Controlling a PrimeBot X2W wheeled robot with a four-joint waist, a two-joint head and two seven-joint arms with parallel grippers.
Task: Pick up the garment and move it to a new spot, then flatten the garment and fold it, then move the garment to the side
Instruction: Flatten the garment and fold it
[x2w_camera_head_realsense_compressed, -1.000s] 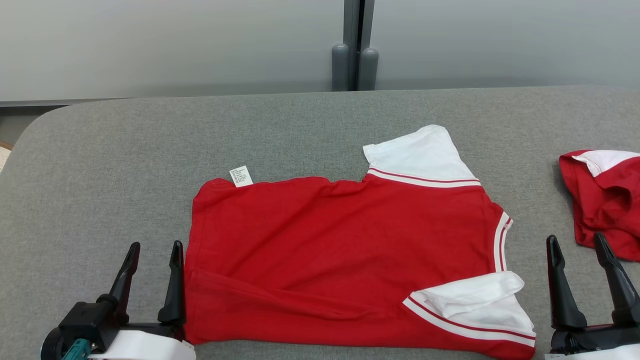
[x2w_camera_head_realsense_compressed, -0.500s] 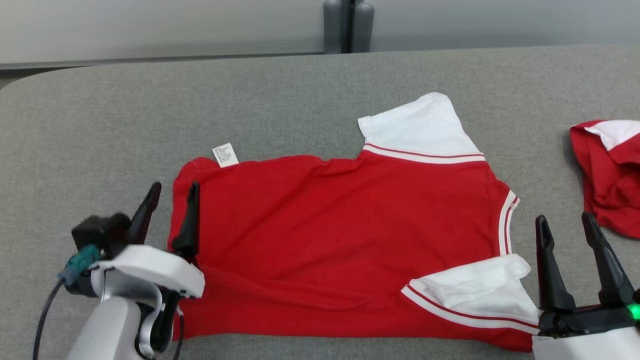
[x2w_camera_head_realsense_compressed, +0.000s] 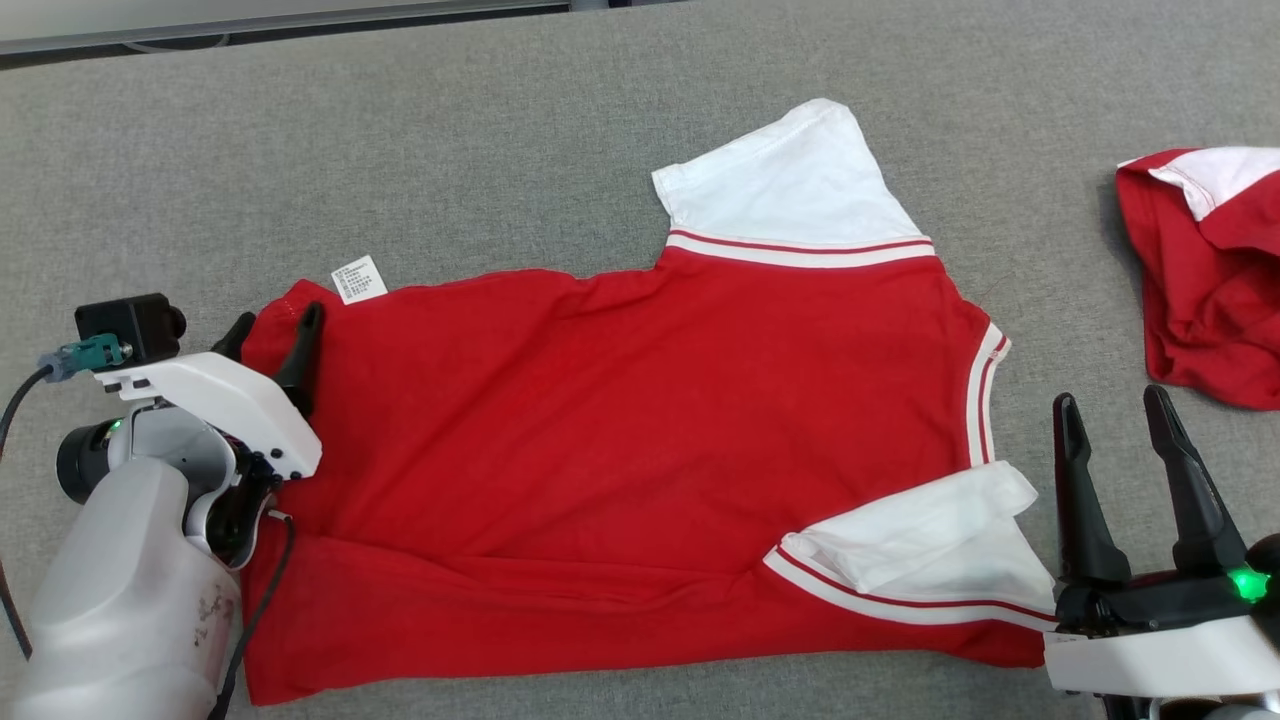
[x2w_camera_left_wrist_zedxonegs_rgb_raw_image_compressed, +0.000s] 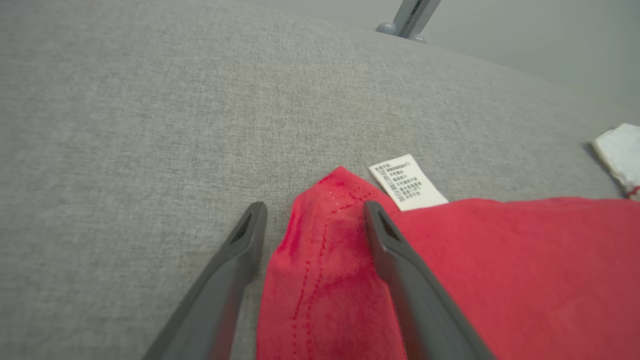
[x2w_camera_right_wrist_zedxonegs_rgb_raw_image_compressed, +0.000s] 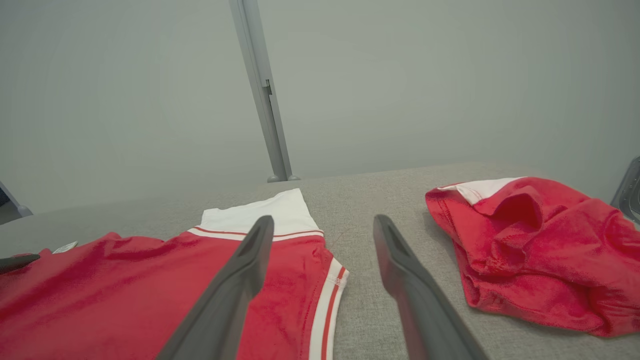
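Crumpled red-and-white garment at far right of gray fabric-covered table; gray metal post against pale wall behind

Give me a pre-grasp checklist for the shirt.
1. Open left tool: ok.
2. Corner of shirt, by label, between its fingers: ok.
3. Those fingers touching cloth: cannot tell.
4. Open right tool: ok.
5. Is right tool over shirt: not ok, it looks beside the collar, over table.
6. Is shirt flat: not ok, near sleeve folded over.
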